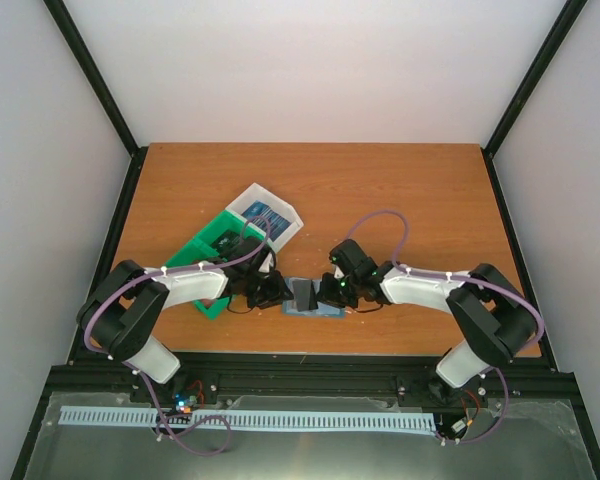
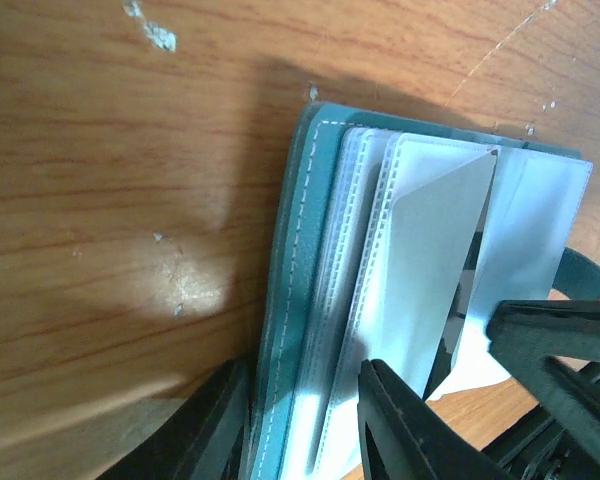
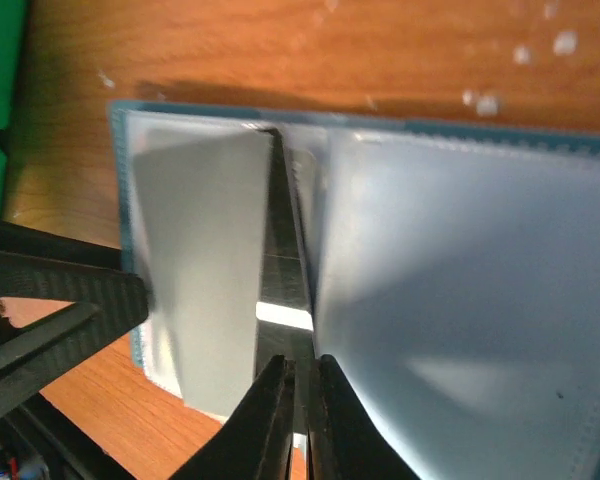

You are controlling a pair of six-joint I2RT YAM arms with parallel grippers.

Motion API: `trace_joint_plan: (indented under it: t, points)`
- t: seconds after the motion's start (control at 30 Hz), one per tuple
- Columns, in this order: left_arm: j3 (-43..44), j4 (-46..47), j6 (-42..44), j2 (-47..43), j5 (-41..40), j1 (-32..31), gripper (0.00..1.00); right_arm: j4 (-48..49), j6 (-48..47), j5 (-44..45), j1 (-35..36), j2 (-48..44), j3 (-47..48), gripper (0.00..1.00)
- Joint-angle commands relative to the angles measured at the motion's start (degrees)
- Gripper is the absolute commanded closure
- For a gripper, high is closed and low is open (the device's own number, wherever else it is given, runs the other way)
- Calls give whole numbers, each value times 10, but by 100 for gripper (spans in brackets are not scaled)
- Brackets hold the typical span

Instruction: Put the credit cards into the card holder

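A small teal-blue folding card holder (image 1: 320,310) lies open on the orange-brown wooden tabletop (image 1: 410,200), near its front edge and between the two arms. Its grey-blue inside faces up, showing a stack of clear stitched plastic sleeves (image 2: 365,260). One pale grey leaf (image 2: 440,270) stands up from the middle instead of lying flat.

The left gripper (image 2: 300,400) reaches in from the holder's left side. Its two black fingers straddle the teal cover and the sleeves stacked on it, but the jaws are still part open, not yet clamped on the card holder.

The right gripper (image 3: 302,370) comes in from the opposite side with its fingers pressed together, only a hairline slit between them. Their tips sit at the near end of a thin dark card (image 3: 285,250) with a light band, seen edge-on. It stands between the raised grey leaf and the broad clear sleeve to its right. The right wrist view does not show whether the fingertips pinch this card or only touch it.

Behind the left arm, a green plastic bin (image 1: 205,250) and a white plastic bin (image 1: 285,232) sit side by side at an angle. Blue cards (image 1: 265,213) lie in the white bin, well apart from the card holder
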Motion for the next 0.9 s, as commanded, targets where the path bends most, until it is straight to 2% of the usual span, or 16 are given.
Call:
trace_joint_plan:
  t: [0.0, 0.1, 0.27, 0.4, 0.53, 0.7, 0.87]
  points:
    - [-11, -24, 2, 8, -6, -5, 67, 16, -97, 42, 5, -40, -2, 91]
    - [-9, -29, 11, 3, -2, -5, 66, 40, -89, 18, 7, -38, -13, 88]
    - [-12, -36, 35, -13, -5, -5, 65, -3, -78, 69, 14, -56, 1, 87]
    - [-32, -32, 45, -24, 0, -5, 69, -47, -86, 69, 29, -51, 11, 88]
    - [-51, -24, 52, -35, -7, -5, 72, -29, -55, 46, 57, -43, -11, 92]
    - [-63, 14, 59, -39, -3, -5, 72, 4, -31, 69, 85, -27, -15, 93]
    - [-60, 13, 63, -47, -40, -6, 72, -2, -36, 101, 96, 3, 0, 96]
